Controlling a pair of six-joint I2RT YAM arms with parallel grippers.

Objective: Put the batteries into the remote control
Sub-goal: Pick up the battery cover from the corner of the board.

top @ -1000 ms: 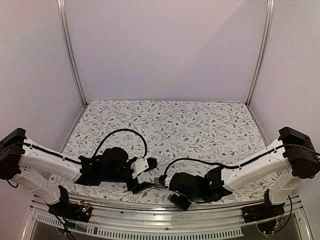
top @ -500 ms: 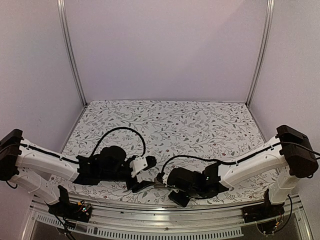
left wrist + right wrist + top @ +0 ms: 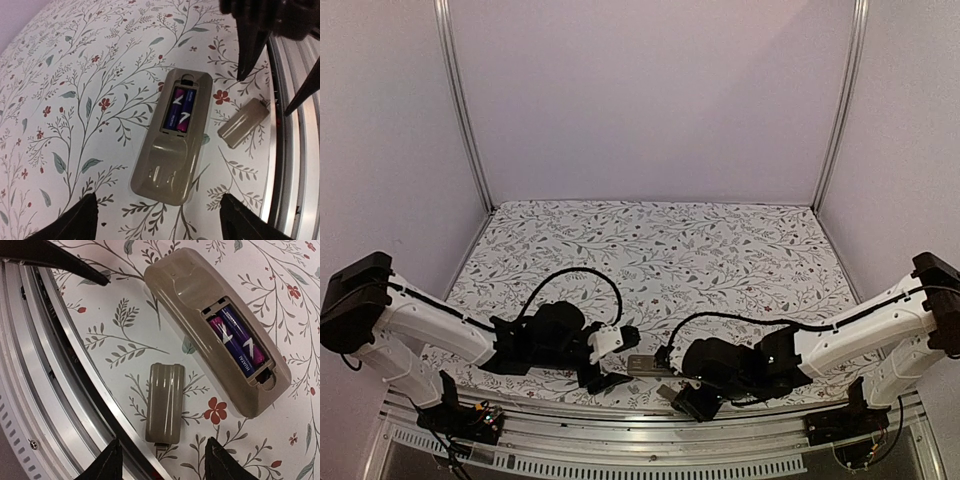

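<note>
Where it lay back-up on the floral-printed white cloth (image 3: 75,100), the slim tan plastic remote control (image 3: 172,150) filled the middle of the left wrist frame, its oblong recess uncovered. Two small dark purple-blue cylindrical batteries (image 3: 179,110) sat side by side in that recess, white markings upward. A small separate tan cover panel (image 3: 243,122) rested just right of the remote, apart from it. The left gripper (image 3: 157,200) hung at the frame's bottom, fingers spread wide, clasping nothing. In the right wrist frame, the right gripper (image 3: 161,445) had its fingers parted too, the cover lying loose between them.
</note>
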